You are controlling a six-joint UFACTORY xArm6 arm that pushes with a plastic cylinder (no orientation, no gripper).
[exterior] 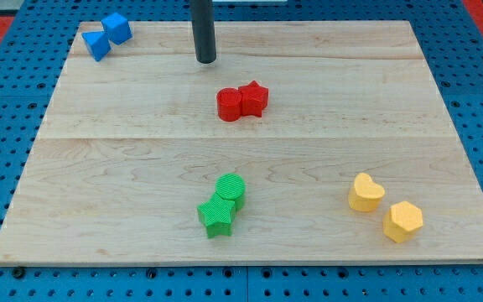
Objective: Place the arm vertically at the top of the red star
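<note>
Blue pegboard surrounds a pale wooden table (141, 101). Camera view: my tip (205, 60) sits near the view's top, up-left of the red star block (254, 98), apart from it. Star touches a red round block (230, 105). No gripper on this rig, only a rod holding nothing. Risk: sliding right too low clips the star, shoving both reds.

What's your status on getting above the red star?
My tip sits up and left of the red star block. Red cylinder block touches the star's left. Path clear.
</note>
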